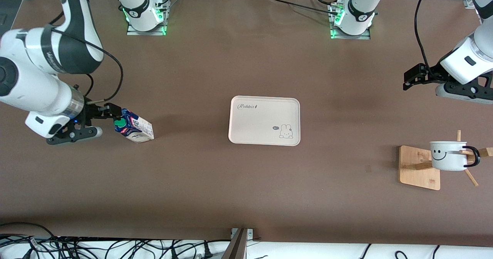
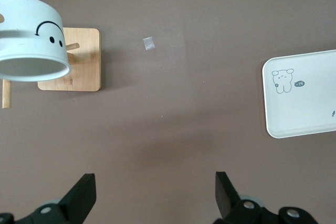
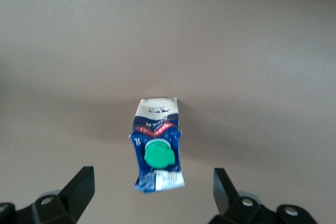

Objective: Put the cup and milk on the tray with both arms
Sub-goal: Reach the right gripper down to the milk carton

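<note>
Milk (image 1: 134,128) is seen standing at the left of the front view on the brown counter (image 1: 246,182), while the cup (image 1: 448,156) is hung on a wooden stand (image 1: 420,167) at the right and the tray (image 1: 264,120) is left bare at the centre. The right gripper (image 1: 109,114) is held just above the carton's green cap (image 3: 159,155), jaws apart and nothing clamped. The left gripper (image 1: 414,76) is poised at the upper right of the front view (well apart from the mug), jaws likewise spread.
</note>
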